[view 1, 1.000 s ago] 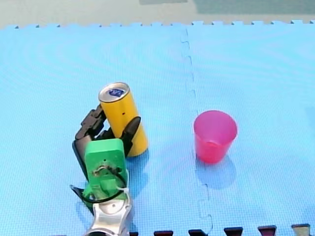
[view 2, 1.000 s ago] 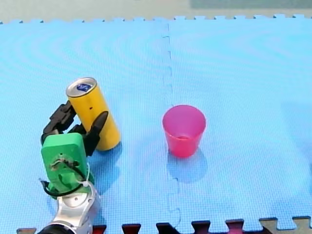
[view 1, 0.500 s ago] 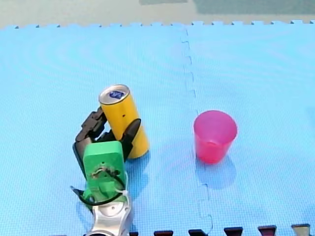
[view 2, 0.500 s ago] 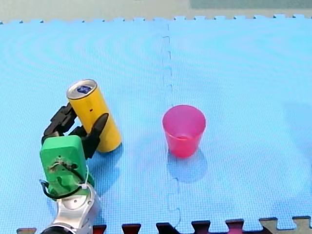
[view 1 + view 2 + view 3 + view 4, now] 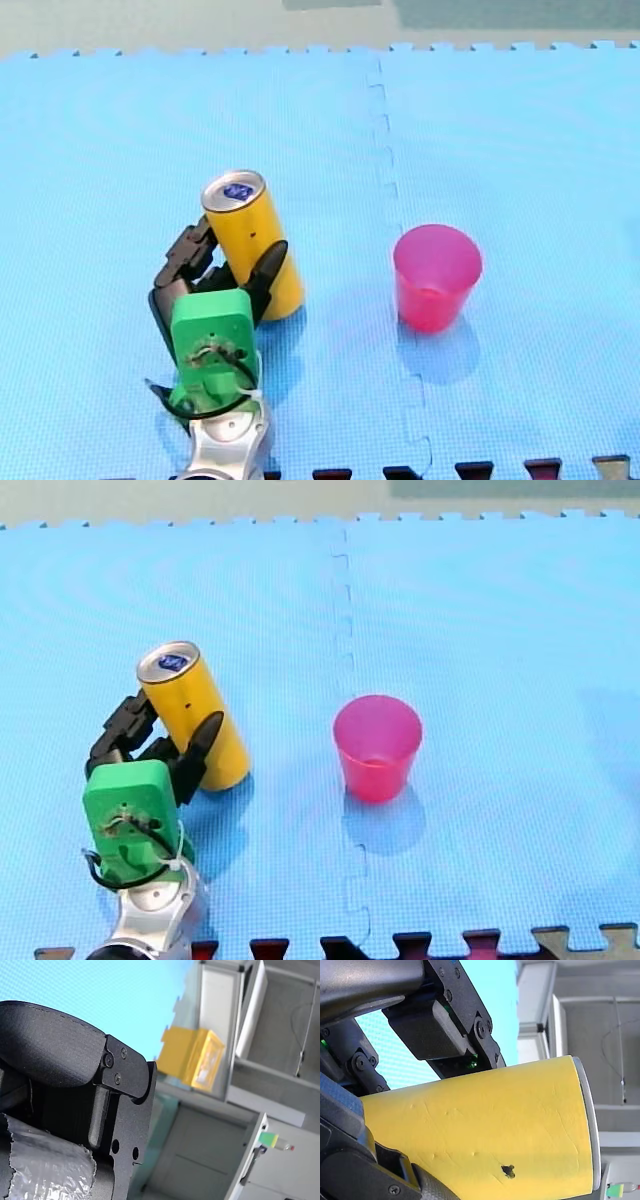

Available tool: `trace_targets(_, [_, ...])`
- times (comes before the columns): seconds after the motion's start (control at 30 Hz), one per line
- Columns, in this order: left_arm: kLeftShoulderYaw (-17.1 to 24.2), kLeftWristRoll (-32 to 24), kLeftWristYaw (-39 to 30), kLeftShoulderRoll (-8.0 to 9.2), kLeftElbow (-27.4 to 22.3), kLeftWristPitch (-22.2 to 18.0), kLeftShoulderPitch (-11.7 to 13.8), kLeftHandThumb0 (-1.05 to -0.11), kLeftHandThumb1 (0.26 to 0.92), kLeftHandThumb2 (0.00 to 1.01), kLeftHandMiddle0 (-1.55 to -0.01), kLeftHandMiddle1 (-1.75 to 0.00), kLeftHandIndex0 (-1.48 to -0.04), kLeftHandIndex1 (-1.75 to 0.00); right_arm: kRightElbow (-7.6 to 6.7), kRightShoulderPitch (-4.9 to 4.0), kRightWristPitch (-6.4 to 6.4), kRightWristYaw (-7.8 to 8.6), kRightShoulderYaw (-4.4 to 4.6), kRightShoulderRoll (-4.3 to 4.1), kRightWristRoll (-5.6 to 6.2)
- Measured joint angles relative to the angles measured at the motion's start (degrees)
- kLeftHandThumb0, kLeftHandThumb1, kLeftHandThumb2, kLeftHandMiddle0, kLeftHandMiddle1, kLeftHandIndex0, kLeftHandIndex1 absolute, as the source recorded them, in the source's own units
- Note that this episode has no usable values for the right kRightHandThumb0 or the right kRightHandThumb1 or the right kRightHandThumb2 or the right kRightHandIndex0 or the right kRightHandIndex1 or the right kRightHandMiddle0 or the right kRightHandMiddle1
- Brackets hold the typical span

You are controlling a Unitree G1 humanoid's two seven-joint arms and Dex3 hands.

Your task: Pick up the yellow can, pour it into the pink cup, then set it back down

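Observation:
The yellow can (image 5: 255,245) is left of centre on the blue foam mat (image 5: 500,150). It is tilted, with its silver top leaning back and to the left. Its base is at the mat, beside its own shadow. My left hand (image 5: 230,263) comes in from the lower left and is shut on the can, with black fingers on one side and the thumb on the other. In the second wrist view the can's yellow wall (image 5: 485,1125) lies between black fingers (image 5: 427,1027). The pink cup (image 5: 436,275) stands upright to the can's right, well apart from it.
A seam between mat tiles (image 5: 385,160) runs front to back between can and cup. The mat's toothed edges run along the far side (image 5: 300,48) and the near side (image 5: 480,468). In the first wrist view a black hand part (image 5: 75,1085) sits before a yellow box (image 5: 192,1057) and grey cabinets.

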Motion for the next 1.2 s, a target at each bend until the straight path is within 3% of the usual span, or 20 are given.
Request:
trace_targets(0.23, [-2.0, 3.2, 3.4, 0.57, 0.1, -0.2, 0.3, -0.36, 0.801, 0.0, -1.36, -0.01, -1.2, 0.0, -0.02, 0.01, -0.01, 0.3, -0.05, -0.11, 0.08])
trace_targets(0.63, [-10.1, 13.7, 18.5, 2.9, 0.4, 2.1, 0.4, -0.358, 0.792, 0.0, -1.29, 0.0, -1.2, 0.0, 0.05, 0.02, -0.05, 0.51, -0.1, -0.14, 0.16])
trace_targets(0.97, [-6.3, 7.0, 10.9, 3.5, 0.4, 0.4, -1.9, -0.342, 0.802, 0.0, -1.29, 0.0, -1.2, 0.0, 0.23, -0.16, -0.05, 0.19, 0.04, -0.04, 0.08])
trace_targets(1.2, [-2.0, 0.8, 2.4, 2.77, 0.3, 0.0, -2.7, -0.337, 0.805, 0.0, -1.29, 0.0, -1.2, 0.0, 0.25, -0.3, 0.0, 0.15, 0.07, 0.06, 0.09])
